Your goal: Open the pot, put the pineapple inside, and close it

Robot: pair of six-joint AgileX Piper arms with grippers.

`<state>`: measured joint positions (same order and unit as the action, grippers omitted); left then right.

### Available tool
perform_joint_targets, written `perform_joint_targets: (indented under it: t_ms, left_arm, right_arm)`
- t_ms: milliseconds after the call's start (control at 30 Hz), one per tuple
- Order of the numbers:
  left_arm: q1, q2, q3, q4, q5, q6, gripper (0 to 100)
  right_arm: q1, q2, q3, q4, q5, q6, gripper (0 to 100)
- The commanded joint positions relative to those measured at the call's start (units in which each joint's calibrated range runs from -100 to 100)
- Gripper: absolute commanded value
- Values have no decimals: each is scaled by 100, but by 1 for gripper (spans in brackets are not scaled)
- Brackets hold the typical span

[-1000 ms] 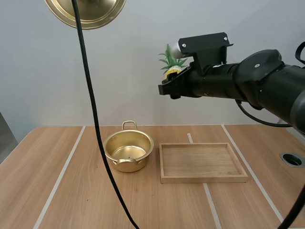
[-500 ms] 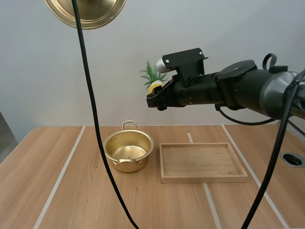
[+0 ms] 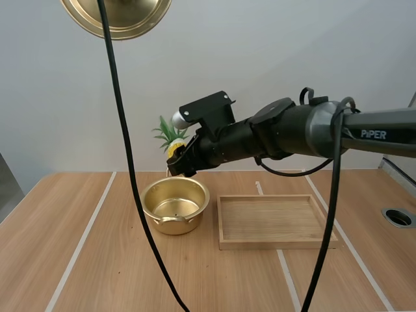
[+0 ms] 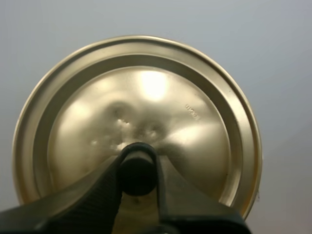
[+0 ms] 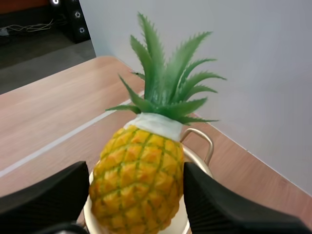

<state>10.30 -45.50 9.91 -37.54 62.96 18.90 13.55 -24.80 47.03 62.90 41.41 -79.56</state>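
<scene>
Working on: the second step. I am carrying the yellow toy pineapple with the green leafy crown (image 5: 139,187) to the open, round, brass-coloured metal pot (image 3: 175,203). Opening looks done; closing is not yet done.
Pineapple's place: it is hanging in the air over the pot, above the rim, crown up and leaning a little, touching nothing but my fingers.
Right fingers: my two black right fingers (image 5: 214,204) are standing wide apart and gripping the pineapple's body between them, one on each flank.
Left fingers: my black left fingers (image 4: 97,190) are pinching the dark round knob (image 4: 138,168) of the round golden metal lid (image 4: 195,112), which is hanging high up, well apart from the pot.
Pot: it is sitting uncovered on the pale wooden counter (image 3: 84,260), just beside the shallow rectangular wooden tray (image 3: 273,244), and its inside is looking empty.
Next move: I am judging that it calls for centring the fruit over the mouth, lowering it until the base is resting inside, then letting go. The crown may be standing taller than the rim and getting in the lid's way.
</scene>
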Motion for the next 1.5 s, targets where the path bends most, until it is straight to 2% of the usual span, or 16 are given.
perform_joint_targets:
  t_ms: [0, 133, 300, 433, 700, 1200, 1467]
  left_arm:
    - [7, -38, -46, -82, -132, -49, 0]
    - [7, -38, -46, -82, -132, -49, 0]
    - [7, -38, -46, -82, -132, -49, 0]
    - [7, -38, -46, -82, -132, -49, 0]
    - [7, -38, -46, -82, -132, -49, 0]
    - [7, -38, -46, -82, -132, -49, 0]
    - [7, -38, -46, -82, -132, -49, 0]
  right_arm:
    - [16, 201, -66, 44, -25, -167, 0]
    - [16, 478, -66, 81, 94, -166, 0]
    - [16, 943, -66, 501, 145, -564, 0]
    - [16, 1225, -66, 563, 145, -582, 0]
    - [16, 1719, -66, 835, 145, -1086, 0]
    - [16, 2355, -66, 833, 162, -1234, 0]
    - [16, 2610, -66, 1090, 144, -1362, 0]
